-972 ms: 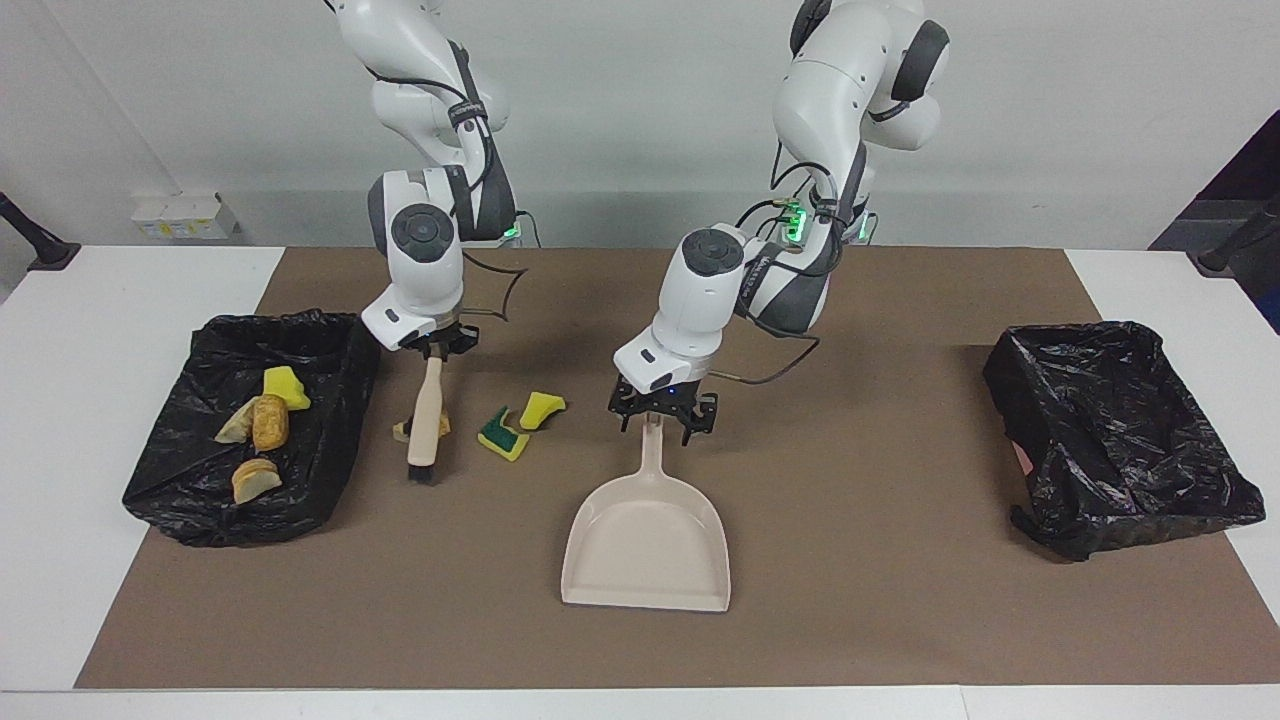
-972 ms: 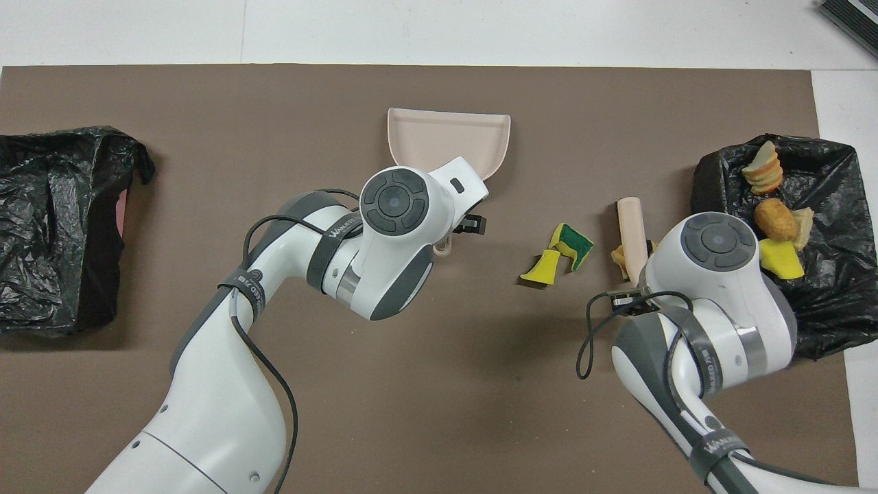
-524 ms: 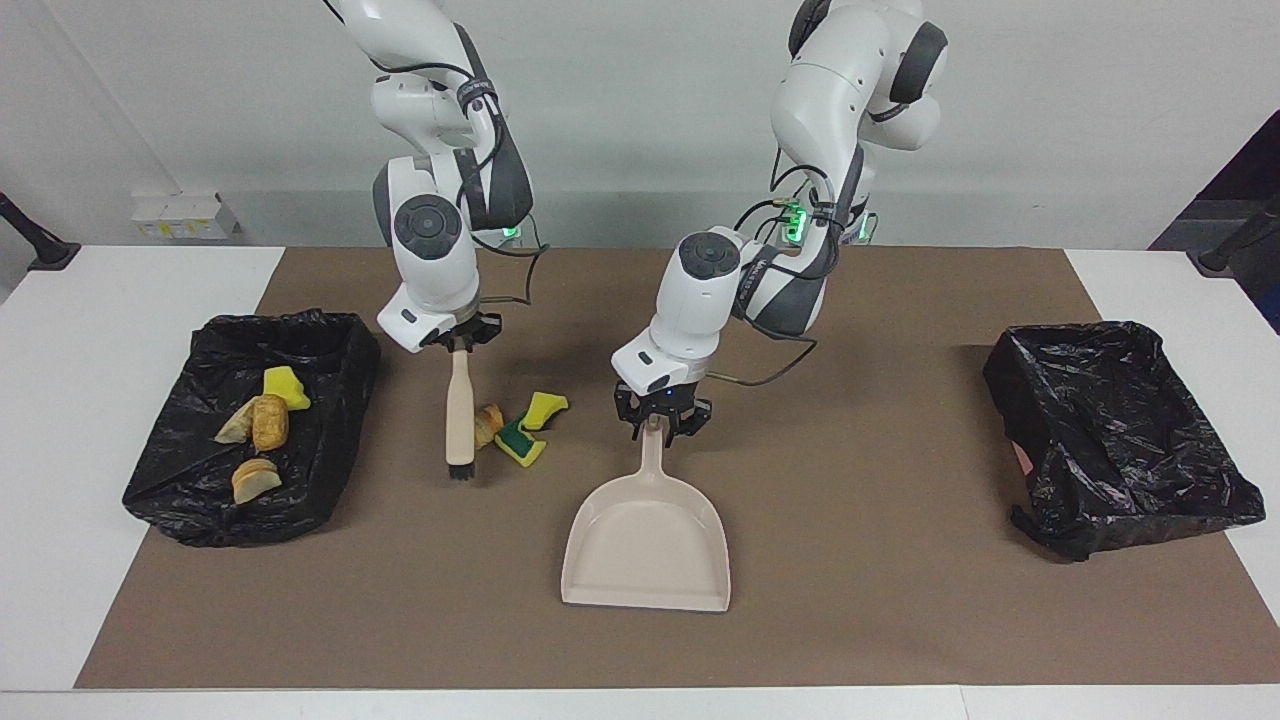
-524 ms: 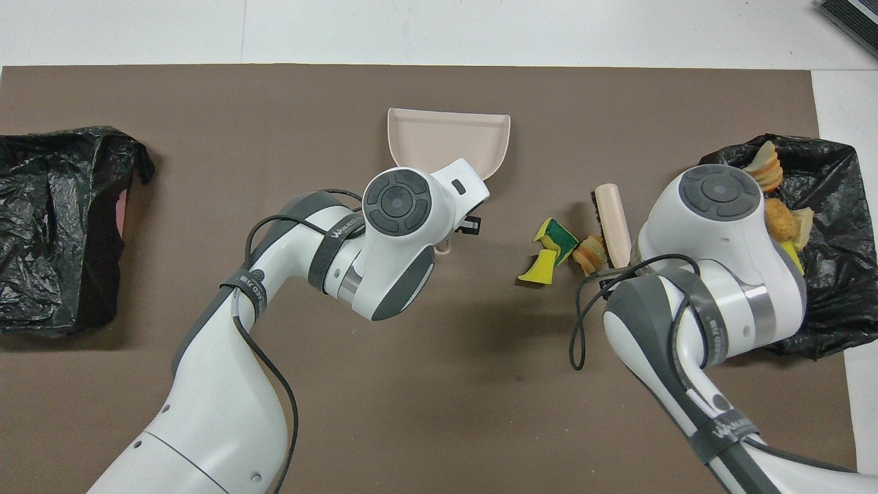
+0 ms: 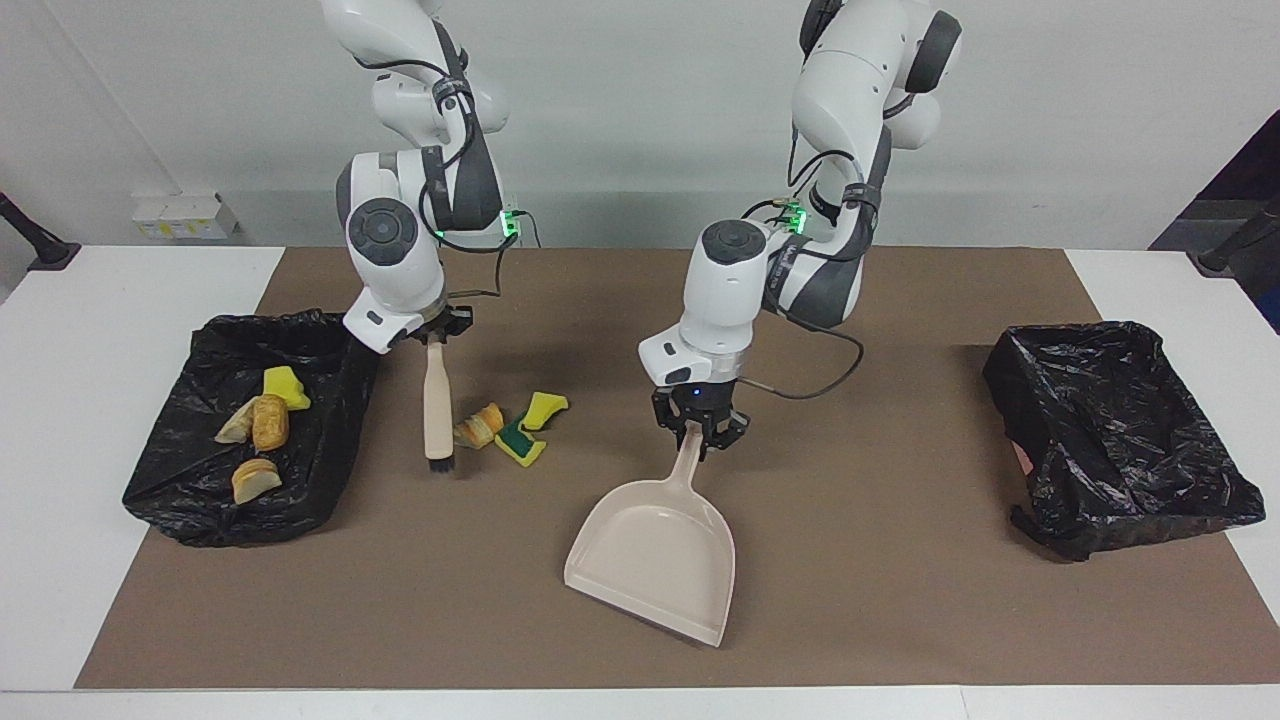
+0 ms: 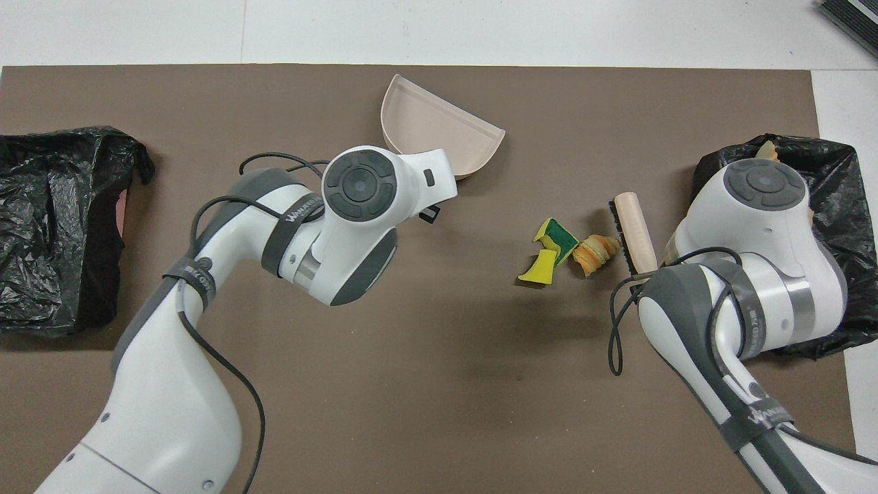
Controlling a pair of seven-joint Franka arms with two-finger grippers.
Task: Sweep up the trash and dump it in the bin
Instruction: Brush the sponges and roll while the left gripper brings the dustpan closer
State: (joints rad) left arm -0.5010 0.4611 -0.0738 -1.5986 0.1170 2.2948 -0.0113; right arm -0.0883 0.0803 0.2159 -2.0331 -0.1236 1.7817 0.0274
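Observation:
My left gripper (image 5: 697, 430) is shut on the handle of the beige dustpan (image 5: 655, 550), which sits askew on the mat with its handle end raised. My right gripper (image 5: 432, 342) is shut on the handle of the brush (image 5: 436, 405), whose bristles hang down close to the mat. Loose trash lies between brush and dustpan: a tan-orange bread chunk (image 5: 478, 427), a green-backed sponge (image 5: 520, 440) and a yellow sponge piece (image 5: 545, 408). From overhead the dustpan (image 6: 439, 130), brush (image 6: 634, 230) and bread chunk (image 6: 595, 252) all show. The black-lined bin (image 5: 170, 500) at the right arm's end holds more scraps.
A second black-lined bin (image 5: 1110, 430) stands at the left arm's end of the table. The brown mat (image 5: 900, 600) covers the work area. The right arm's wrist (image 6: 761, 206) hangs over part of the bin with the scraps.
The left gripper closed on the dustpan handle and swung the pan askew. The brush pushed the bread chunk against the sponges, then drew back toward the bin.

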